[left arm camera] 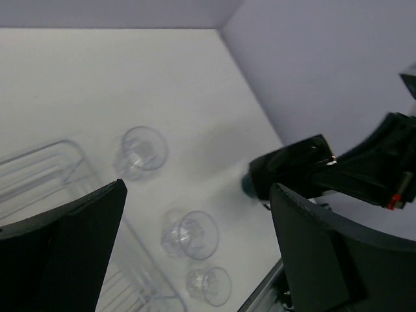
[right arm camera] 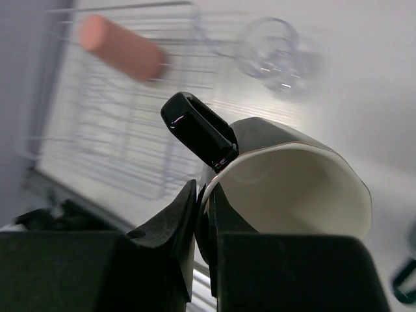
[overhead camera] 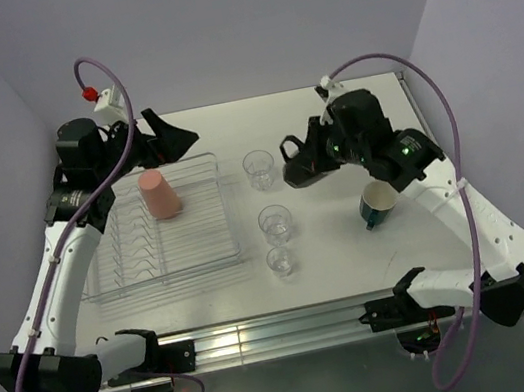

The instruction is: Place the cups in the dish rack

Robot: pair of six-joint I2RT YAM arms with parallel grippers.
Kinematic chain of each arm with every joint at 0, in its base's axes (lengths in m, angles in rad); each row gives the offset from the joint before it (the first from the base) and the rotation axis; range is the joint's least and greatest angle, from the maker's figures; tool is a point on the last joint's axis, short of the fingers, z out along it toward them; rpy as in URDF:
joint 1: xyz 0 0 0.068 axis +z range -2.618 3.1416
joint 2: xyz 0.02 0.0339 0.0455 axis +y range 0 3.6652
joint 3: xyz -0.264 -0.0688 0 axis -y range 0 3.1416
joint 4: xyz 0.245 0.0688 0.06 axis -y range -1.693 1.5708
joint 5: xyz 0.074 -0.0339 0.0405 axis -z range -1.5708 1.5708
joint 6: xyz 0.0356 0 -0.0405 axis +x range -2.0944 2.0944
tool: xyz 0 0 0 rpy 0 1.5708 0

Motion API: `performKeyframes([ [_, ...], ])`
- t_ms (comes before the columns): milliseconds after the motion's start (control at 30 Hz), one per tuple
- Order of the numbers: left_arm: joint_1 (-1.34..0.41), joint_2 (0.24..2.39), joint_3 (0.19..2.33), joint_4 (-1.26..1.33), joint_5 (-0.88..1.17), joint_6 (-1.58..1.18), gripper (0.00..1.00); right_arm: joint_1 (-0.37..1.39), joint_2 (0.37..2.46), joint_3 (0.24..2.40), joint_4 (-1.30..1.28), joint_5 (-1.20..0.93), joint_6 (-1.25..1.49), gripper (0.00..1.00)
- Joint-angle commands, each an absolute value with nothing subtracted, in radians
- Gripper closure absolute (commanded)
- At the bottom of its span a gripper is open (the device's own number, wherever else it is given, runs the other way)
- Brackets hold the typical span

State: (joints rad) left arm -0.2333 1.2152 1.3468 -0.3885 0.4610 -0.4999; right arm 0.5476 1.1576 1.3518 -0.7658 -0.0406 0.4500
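The clear dish rack [overhead camera: 202, 257] lies at centre left, with the salmon-orange cup [overhead camera: 159, 194] mouth-down on it. Three clear tumblers [overhead camera: 258, 168] [overhead camera: 275, 222] [overhead camera: 281, 261] stand in a line to the right of the rack. The dark green mug [overhead camera: 377, 204] stands below my right arm. My right gripper [overhead camera: 295, 165] is shut on the rim of the black handled mug [right arm camera: 292, 188], next to its handle [right arm camera: 198, 130], and holds it above the table right of the far tumbler. My left gripper [overhead camera: 175, 135] is open and empty over the rack's far edge.
The rack's ribs [right arm camera: 123, 130] lie past the held mug in the right wrist view. The table's front rail [overhead camera: 286, 329] runs along the near edge. Purple walls close in the back and both sides. Cables loop over both arms.
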Motion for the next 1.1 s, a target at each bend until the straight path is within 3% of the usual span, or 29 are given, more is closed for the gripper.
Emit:
performKeyframes([
  [0, -0.236, 1.186, 1.281, -0.028, 0.744, -0.624, 0.01, 0.509, 1.215, 1.477, -0.554, -0.418, 0.478, 1.00],
  [200, -0.236, 1.250, 1.243, 0.202, 0.848, -0.704, 0.01, 0.408, 1.302, 1.537, -0.243, -0.789, 0.725, 1.00],
  [433, -0.256, 1.273, 1.201, 0.330, 0.923, -0.739, 0.01, 0.385, 1.345, 1.476, 0.145, -0.957, 1.064, 1.00],
  [700, -0.334, 1.288, 1.229, 0.263, 0.920, -0.650, 0.01, 0.383, 1.379, 1.422, 0.429, -1.002, 1.256, 1.00],
  [1067, -0.367, 1.282, 1.193, 0.321, 0.927, -0.675, 0.01, 0.384, 1.396, 1.381, 0.571, -1.003, 1.364, 1.00],
])
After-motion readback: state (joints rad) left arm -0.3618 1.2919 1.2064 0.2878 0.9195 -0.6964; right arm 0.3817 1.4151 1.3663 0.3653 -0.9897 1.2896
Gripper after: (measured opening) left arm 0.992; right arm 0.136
